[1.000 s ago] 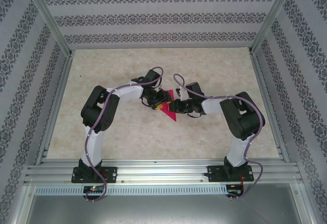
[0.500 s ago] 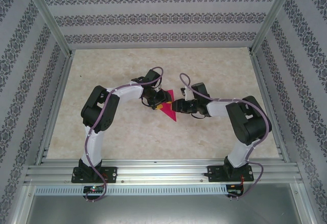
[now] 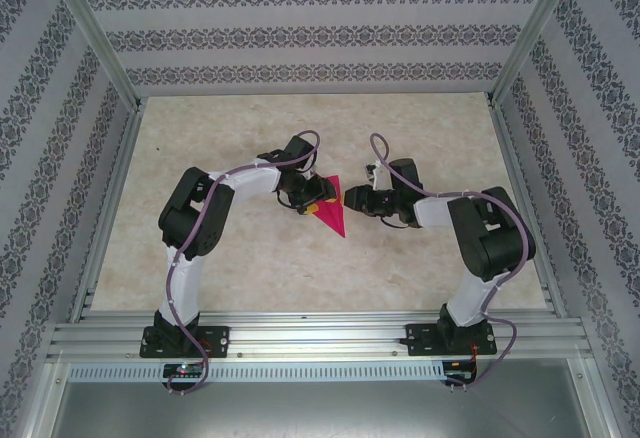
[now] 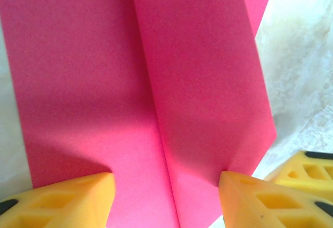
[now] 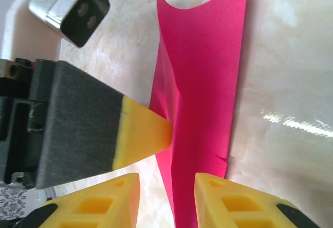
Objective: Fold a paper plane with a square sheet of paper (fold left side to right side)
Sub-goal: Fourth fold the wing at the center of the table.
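Paper plane: the paper plane (image 3: 330,212) lies on the table (image 3: 230,138) between my two arms. It is a narrow pink dart with its point toward my bases and a long crease down its middle.

Left fingers: my left fingers (image 3: 308,202) are spread apart and grip nothing. The two tips rest on the paper, one on each side of the crease, and pin it to the table.

Right fingers: my right fingers (image 3: 352,199) are parted with an empty gap and hold nothing. They sit low, just beside the plane's right edge, and the long edge runs on ahead of the gap.

Loose paper: from my right wrist, the far end curls up off the table. The layer beside my left fingertip (image 5: 143,134) bulges instead of lying flat.

Risk, slipping: only two small tips hold the plane. If my right fingers push the edge sideways, I judge the whole plane could pivot or slide, and the fold would land off the crease.

Risk, crumpling: catching the raised curl rather than the straight edge would likely buckle the thin paper.

Risk, collision: both sets of fingers work close together, so a wide sweep could knock my left fingers off the paper.
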You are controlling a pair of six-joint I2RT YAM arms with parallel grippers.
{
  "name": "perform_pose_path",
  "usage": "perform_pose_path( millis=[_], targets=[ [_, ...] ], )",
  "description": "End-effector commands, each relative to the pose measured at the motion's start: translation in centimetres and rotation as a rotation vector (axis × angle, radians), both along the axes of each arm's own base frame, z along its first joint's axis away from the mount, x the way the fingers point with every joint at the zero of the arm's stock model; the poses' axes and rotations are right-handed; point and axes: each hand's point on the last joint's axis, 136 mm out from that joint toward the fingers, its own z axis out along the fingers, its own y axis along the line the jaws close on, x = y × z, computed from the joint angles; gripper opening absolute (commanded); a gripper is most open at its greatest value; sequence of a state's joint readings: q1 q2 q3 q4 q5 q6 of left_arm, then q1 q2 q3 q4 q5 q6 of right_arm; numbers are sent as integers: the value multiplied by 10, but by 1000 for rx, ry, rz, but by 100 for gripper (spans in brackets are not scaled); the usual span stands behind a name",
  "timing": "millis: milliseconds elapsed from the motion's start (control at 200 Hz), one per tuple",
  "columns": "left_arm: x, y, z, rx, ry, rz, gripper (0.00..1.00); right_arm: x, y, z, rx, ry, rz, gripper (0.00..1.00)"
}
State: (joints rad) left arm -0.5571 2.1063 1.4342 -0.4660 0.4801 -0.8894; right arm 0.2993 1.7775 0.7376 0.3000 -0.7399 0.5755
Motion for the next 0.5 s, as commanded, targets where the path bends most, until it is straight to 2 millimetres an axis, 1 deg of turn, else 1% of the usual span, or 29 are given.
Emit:
perform_pose_path(
  millis=[0, 150, 325, 495],
  targets=[
    [-24, 20, -59, 158, 91, -19, 58, 13, 13, 15, 59, -37, 26, 33],
    [-24, 20, -59, 156, 93, -17, 58, 18, 15, 12, 72, -24, 22, 32],
    [-24, 20, -59, 156, 92, -18, 58, 17, 15, 4, 85, -2, 17, 30],
    [-24, 20, -58, 155, 91, -17, 58, 16, 18, 0, 95, 10, 21, 29]
  ],
)
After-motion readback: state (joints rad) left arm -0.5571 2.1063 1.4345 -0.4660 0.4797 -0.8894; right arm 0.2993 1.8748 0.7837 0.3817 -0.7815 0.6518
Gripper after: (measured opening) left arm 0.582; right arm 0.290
